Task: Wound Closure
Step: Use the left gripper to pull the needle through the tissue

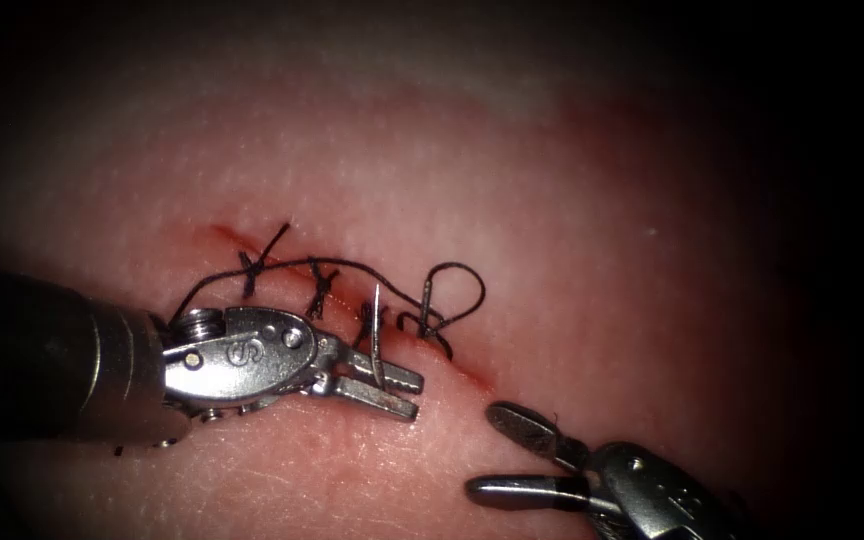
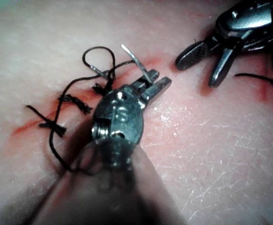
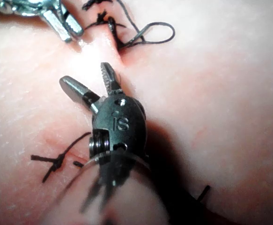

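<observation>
Steel fingers of the left tool were closed on the needle, gripping it low on its curve, just beside the cut and on its left side. The needle stood up out of that grip, free of the tissue, its tip pointing toward the stitched line. The right tool sat at the cut's lower end with its fingers spread wide, holding nothing.

Black thread ran along the cut from the knotted stitches and made a slack loop just right of it. By my judgement the needle was stiff, thin and slippery, best held on its body away from the tip; the thread was limp and light, the tissue soft and yielding.

From the left wrist the needle showed as a flat bright strip clamped crosswise. From the right wrist the serrated inner face of one open finger showed, and a cut end of thread lay apart from the cut.
</observation>
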`<state>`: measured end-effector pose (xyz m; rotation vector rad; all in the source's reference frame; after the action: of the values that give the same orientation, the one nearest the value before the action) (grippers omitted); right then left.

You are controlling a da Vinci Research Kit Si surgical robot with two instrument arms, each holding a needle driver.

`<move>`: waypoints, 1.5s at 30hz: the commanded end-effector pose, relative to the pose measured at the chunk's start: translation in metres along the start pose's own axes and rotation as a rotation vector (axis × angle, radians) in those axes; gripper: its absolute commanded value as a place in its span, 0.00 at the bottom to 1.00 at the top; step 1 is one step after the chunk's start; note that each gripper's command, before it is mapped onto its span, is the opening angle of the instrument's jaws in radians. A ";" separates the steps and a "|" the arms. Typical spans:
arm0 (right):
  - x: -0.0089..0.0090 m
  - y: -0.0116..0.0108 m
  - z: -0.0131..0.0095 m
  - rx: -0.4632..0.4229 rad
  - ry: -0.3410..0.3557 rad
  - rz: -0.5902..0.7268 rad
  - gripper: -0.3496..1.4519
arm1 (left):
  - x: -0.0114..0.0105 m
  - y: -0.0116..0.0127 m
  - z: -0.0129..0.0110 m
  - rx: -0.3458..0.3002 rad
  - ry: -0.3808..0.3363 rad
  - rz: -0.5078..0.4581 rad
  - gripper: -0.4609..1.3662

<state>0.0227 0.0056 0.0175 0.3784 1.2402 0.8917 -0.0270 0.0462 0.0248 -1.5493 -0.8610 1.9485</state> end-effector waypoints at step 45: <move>-0.0051 0.0031 0.0032 -0.158 -0.339 -0.229 0.44 | 0.0097 0.0040 -0.0101 -0.312 0.068 -0.233 0.06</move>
<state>0.0242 0.0044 0.0240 0.2408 0.8733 0.6905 -0.0195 0.0529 0.0136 -1.5922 -1.2883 1.6517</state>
